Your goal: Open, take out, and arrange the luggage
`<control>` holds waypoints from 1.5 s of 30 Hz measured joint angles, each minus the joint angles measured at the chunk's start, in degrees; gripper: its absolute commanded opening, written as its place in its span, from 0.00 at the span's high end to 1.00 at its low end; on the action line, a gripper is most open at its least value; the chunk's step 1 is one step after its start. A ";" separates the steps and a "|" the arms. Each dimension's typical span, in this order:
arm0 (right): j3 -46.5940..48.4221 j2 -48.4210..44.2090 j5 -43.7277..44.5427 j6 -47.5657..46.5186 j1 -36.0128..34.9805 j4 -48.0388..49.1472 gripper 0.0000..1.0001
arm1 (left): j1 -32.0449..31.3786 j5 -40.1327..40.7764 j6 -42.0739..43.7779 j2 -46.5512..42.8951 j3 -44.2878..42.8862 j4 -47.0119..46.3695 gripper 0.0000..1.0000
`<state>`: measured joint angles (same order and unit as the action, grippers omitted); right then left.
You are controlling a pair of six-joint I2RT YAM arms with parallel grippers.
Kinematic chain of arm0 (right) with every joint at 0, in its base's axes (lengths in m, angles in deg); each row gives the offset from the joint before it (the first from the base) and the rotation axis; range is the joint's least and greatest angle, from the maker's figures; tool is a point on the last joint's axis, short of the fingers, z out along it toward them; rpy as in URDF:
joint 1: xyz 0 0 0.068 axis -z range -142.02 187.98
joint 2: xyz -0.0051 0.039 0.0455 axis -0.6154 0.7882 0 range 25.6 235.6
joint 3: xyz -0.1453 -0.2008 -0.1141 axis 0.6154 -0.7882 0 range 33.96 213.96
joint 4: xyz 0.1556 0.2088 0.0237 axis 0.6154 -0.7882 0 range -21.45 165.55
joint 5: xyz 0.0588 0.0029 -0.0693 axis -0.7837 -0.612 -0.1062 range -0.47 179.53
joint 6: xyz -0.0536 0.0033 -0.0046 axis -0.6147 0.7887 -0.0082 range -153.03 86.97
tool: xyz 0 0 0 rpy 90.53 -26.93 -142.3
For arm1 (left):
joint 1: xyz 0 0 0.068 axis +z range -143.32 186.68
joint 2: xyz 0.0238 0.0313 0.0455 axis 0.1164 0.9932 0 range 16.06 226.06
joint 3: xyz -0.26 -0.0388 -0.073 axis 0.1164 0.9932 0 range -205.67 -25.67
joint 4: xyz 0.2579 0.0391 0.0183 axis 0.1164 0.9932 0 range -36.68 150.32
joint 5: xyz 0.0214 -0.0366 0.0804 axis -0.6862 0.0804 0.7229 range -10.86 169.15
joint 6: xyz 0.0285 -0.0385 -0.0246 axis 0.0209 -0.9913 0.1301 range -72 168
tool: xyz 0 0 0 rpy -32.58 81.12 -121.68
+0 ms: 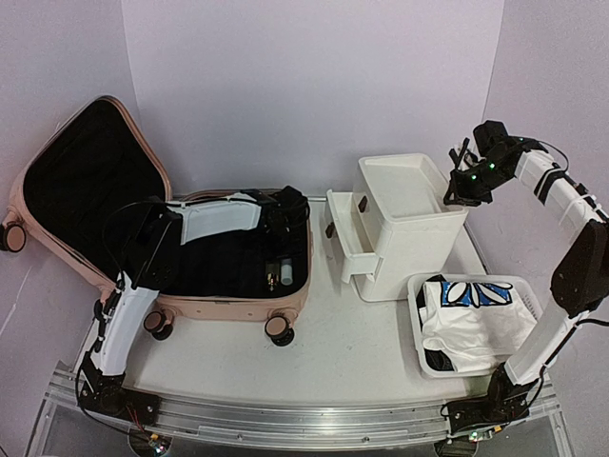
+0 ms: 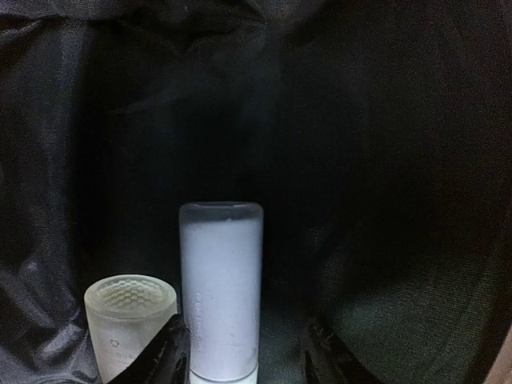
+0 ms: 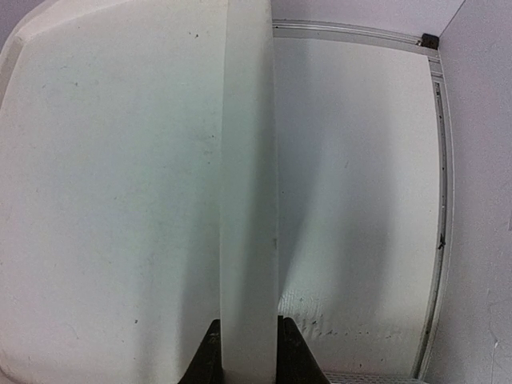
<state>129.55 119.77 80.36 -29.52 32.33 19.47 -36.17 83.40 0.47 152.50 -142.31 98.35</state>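
Luggage [image 1: 228, 307] sits open at the left of the worktop [image 1: 352, 343], its lid propped up at the left and the black-lined lower half facing up. The left claw [image 2: 245, 336] is reached down into that half. Its jaws stand apart on either side of a frosted white bottle [image 2: 220, 288], one finger close against the bottle's side and the other clearly off it, so nothing is gripped yet. A shorter frosted jar [image 2: 128, 308] sits just beside the bottle, right next to the nearer finger. That is the main hazard: closing from here could shove the jar aside or catch it along with the bottle. The bottle's smooth round wall could also squirt out of a pinch that lands off-centre. The loose lining behind it might get nipped and dragged up too. At the far right, the right claw [image 3: 250, 336] is clamped on the thin top rim of the white drawer unit [image 1: 419, 238]. Any pull there could slide the unit toward the basket [image 1: 415, 314], which holds a white and blue garment [image 1: 471, 314].
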 measured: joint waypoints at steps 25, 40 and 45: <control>-0.11 0.00 0.00 0.22 0.00 0.09 1.00 | -1.16 7.13 5.57 -1.31 -0.85 1.92 0.79; -0.11 -0.04 0.00 0.22 0.00 0.11 1.00 | 1.29 -13.38 0.85 -20.59 6.51 -19.19 0.81; -0.13 -0.04 -0.02 0.24 0.00 0.11 1.00 | -0.07 -20.81 -6.29 -16.61 5.03 -25.81 0.81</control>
<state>129.42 119.73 80.34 -29.28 32.33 19.58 -36.23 62.59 -5.82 135.89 -137.28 72.54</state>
